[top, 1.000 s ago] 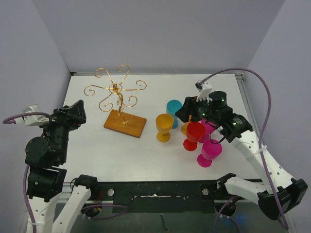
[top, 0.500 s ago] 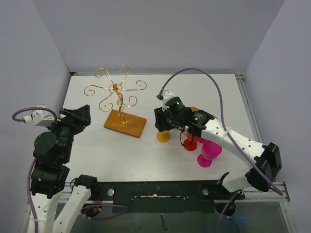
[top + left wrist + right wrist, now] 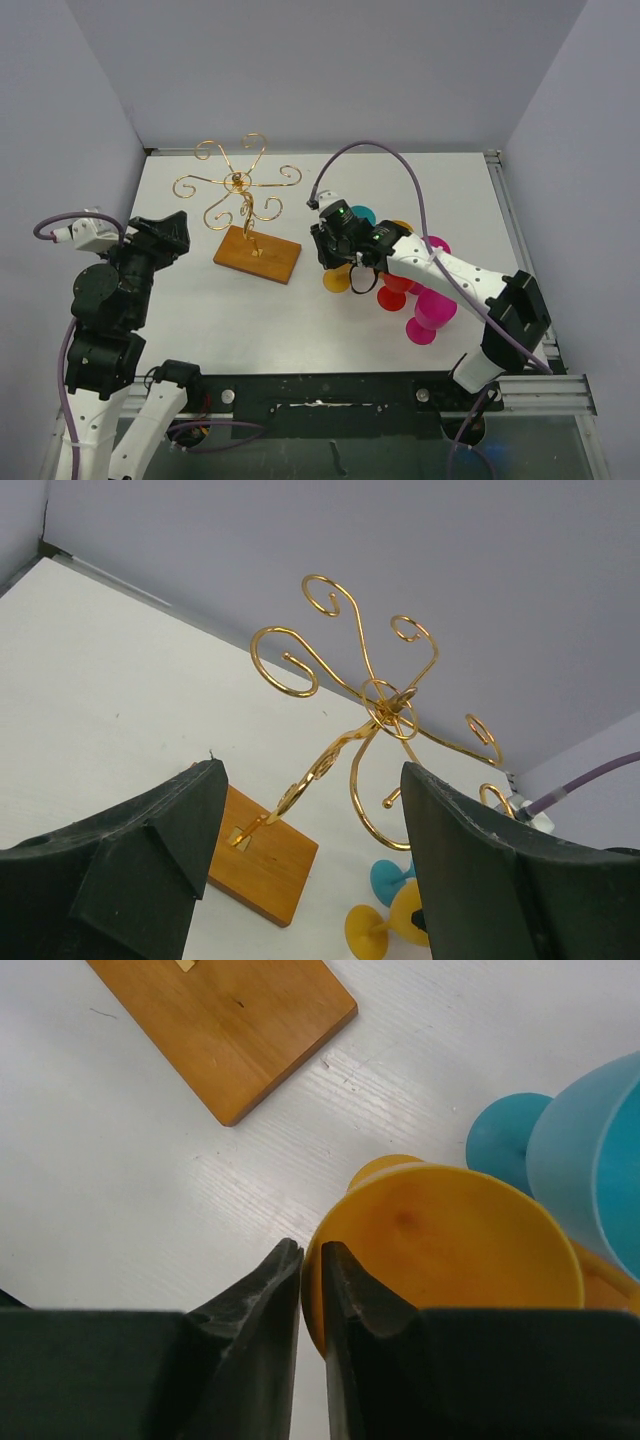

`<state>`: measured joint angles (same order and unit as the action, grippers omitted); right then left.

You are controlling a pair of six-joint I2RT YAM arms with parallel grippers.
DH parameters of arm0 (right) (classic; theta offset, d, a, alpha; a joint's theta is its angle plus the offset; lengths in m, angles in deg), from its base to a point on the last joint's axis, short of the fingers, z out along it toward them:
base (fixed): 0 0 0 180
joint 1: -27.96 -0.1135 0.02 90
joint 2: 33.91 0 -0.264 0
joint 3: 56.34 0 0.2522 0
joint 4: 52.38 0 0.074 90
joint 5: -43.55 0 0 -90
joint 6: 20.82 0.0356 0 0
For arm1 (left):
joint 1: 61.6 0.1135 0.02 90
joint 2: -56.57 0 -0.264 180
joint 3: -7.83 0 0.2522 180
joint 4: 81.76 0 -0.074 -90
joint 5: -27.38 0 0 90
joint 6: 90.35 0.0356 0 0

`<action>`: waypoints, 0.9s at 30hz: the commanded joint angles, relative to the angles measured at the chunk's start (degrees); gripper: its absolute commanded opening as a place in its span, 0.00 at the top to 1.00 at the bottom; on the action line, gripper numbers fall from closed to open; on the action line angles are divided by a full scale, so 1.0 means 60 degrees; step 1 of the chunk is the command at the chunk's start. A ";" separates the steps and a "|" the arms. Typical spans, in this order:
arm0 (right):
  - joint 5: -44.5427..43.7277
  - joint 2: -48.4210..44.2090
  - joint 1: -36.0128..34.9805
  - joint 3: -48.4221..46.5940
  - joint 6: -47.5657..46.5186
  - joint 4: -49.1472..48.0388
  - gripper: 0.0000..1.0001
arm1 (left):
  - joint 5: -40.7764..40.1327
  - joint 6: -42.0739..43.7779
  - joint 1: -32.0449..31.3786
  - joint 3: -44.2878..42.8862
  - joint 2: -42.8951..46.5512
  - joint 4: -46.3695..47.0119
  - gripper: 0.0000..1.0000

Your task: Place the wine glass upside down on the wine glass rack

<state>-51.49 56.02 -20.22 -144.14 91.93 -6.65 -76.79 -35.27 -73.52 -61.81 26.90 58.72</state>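
The yellow wine glass (image 3: 337, 280) stands upright on the white table, and only its foot shows from above. My right gripper (image 3: 335, 250) sits over its bowl. In the right wrist view the right gripper (image 3: 312, 1255) is shut on the glass's (image 3: 450, 1250) left rim, one finger inside the bowl and one outside. The wine glass rack (image 3: 238, 183), gold wire curls on a wooden base (image 3: 257, 253), stands to the left of the glass. My left gripper (image 3: 170, 235) hangs open at the table's left edge. In its wrist view the left gripper (image 3: 310, 770) frames the rack (image 3: 385, 695), holding nothing.
More glasses crowd right of the yellow one: teal (image 3: 362, 214) behind it, red (image 3: 392, 292), magenta (image 3: 430, 310) and an orange one (image 3: 400, 226). The teal bowl (image 3: 590, 1160) is close beside the held glass. Grey walls enclose the table on three sides.
My right arm swung left from the glass cluster to the yellow glass, and its jaws closed onto the rim. The left arm shifted only slightly.
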 commanded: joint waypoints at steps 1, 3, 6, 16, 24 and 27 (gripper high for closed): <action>-0.0385 0.0112 -0.0172 -0.0664 -0.0099 -0.0011 0.87 | 0.0236 0.0668 0.0039 -0.0441 0.0029 0.1000 0.31; -0.0547 0.0205 -0.0247 -0.0794 -0.0127 0.0116 0.93 | 0.0347 0.0791 0.0041 -0.0432 0.0101 0.1120 0.31; -0.0708 0.0246 -0.0407 -0.1029 -0.0180 0.0303 1.00 | 0.0537 0.0913 0.0046 -0.0427 0.0175 0.1274 0.31; -0.0797 -0.1040 -0.0634 -0.1307 -0.0238 0.0142 1.00 | 0.1802 0.1301 0.0052 -0.0837 0.0100 0.1576 0.31; -0.2487 -0.3108 -0.0626 -0.0554 -0.0277 -0.1444 1.00 | 0.2967 0.1317 0.0039 -0.1283 -0.0360 0.2220 0.31; -0.2972 -0.3786 -0.0612 -0.0159 -0.0468 -0.2376 1.00 | 0.3417 0.1065 0.0039 -0.1386 -0.0579 0.2740 0.31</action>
<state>-62.26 37.99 -23.85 -147.61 90.59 -10.63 -61.76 -28.36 -73.48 -67.71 25.50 68.17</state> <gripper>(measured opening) 0.062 0.692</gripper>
